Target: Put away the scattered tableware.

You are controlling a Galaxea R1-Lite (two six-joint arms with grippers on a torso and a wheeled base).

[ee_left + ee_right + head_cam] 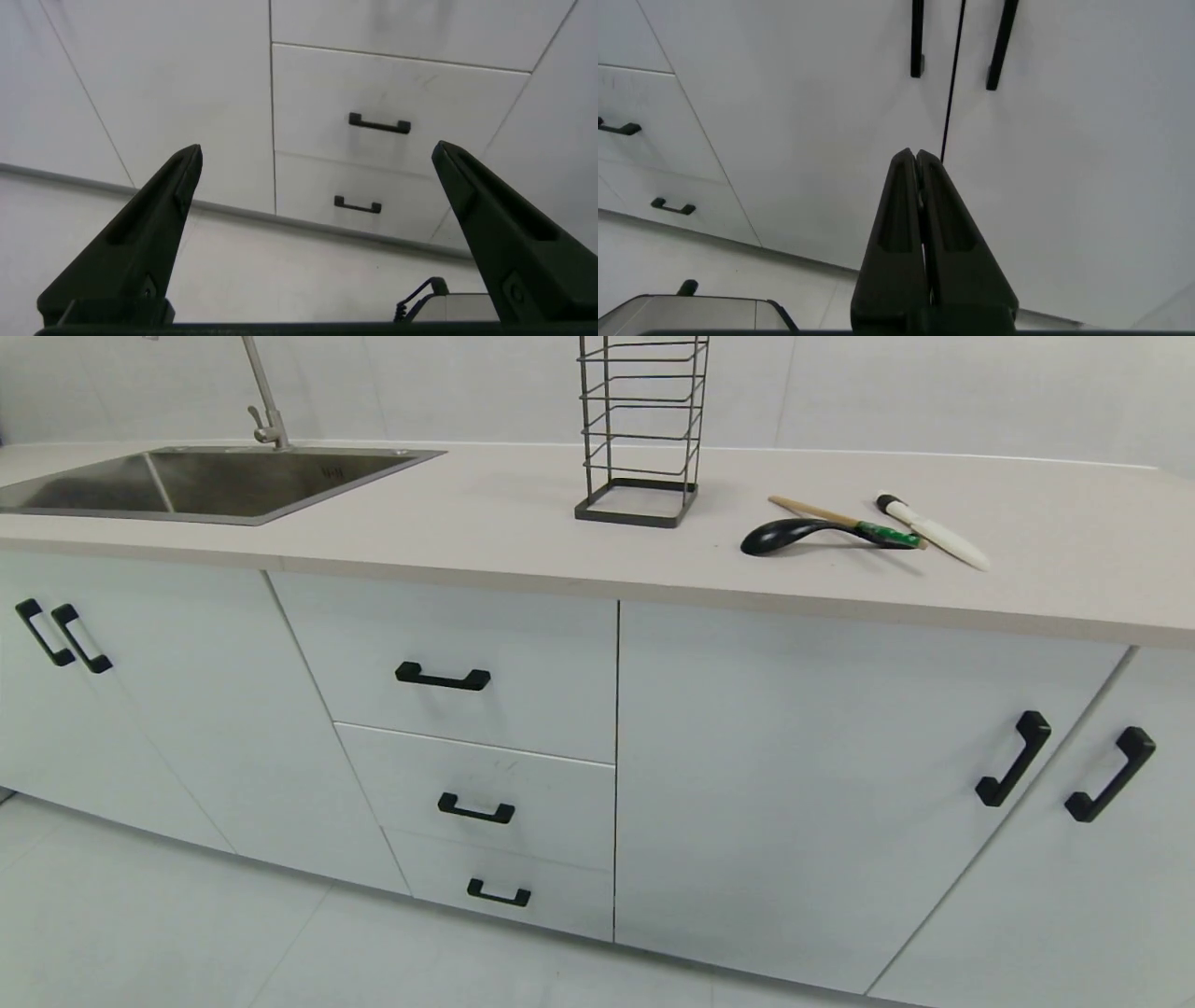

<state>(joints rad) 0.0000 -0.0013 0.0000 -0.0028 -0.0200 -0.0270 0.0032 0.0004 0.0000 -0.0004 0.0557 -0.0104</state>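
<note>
On the countertop (523,532) at the right lie a black ladle (794,534), a wooden stick with a green band behind it, and a white knife-like utensil (934,532) with a black end. An empty black wire rack (641,429) stands upright to their left. My left gripper (318,163) is low in front of the cabinet drawers, fingers wide open and holding nothing. My right gripper (917,161) is low in front of the cabinet doors, fingers pressed together with nothing between them.
A steel sink (215,481) with a faucet (264,401) sits at the counter's left. Below are three drawers (467,709) with black handles, flanked by cabinet doors (822,784). The floor (140,933) lies open in front of the cabinets.
</note>
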